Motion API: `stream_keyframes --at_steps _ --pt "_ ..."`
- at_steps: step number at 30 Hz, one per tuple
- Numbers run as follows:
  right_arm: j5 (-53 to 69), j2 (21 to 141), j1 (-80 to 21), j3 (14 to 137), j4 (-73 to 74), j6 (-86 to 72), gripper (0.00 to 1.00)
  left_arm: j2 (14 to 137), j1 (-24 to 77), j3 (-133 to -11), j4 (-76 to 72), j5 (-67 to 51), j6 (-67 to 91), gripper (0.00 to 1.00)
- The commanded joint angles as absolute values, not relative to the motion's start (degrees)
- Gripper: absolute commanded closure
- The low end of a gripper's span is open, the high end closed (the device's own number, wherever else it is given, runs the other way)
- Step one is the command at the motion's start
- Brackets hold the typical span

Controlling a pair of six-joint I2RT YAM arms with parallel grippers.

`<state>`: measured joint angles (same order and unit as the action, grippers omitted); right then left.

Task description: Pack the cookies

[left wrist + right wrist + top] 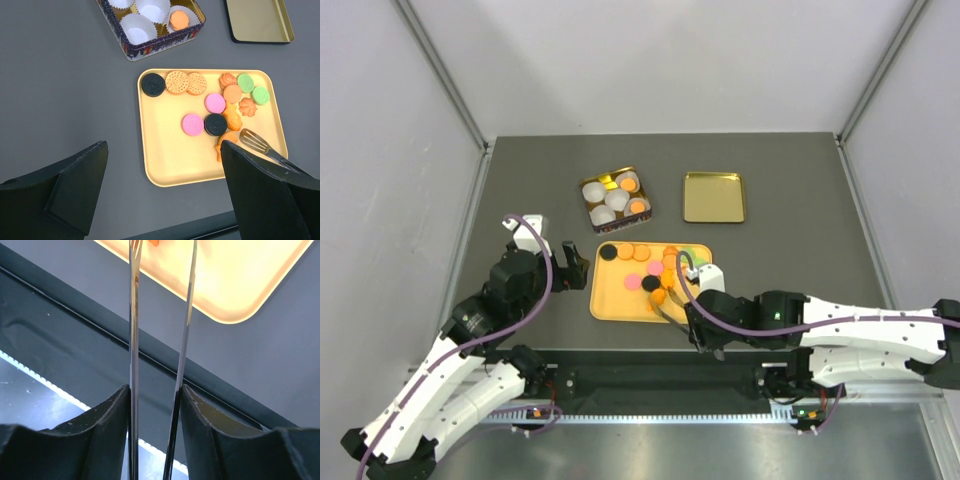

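The cookies [215,103] are small discs, orange, pink, green and black, lying on a yellow tray [165,160]; they also show in the top view [640,253]. Two orange cookies sit in paper cups in the open tin [150,47]. My right gripper [155,395] is shut on metal tongs [132,340], near the tray's near right corner [692,325]. The tongs' tip [255,141] lies on the tray beside an orange cookie. My left gripper [165,200] [578,268] is open and empty, just left of the tray.
The tin [588,186] with white paper cups stands behind the tray [615,300]. A gold lid [713,197] lies at the back right, also in the left wrist view [257,20]. A black rail runs along the table's near edge [75,330].
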<state>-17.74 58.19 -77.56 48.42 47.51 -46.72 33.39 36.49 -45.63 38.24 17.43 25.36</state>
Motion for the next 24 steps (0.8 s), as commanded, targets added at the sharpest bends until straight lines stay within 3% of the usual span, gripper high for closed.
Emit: stream_keyframes --at_steps 1,24 --pt "-17.49 58.88 -78.75 49.22 45.18 -47.2 0.56 33.05 36.56 -45.79 37.53 17.31 25.14 0.01" --pt "-15.21 62.49 -78.84 53.62 43.86 -44.12 0.55 32.69 36.65 -45.79 37.62 17.58 25.22 0.01"
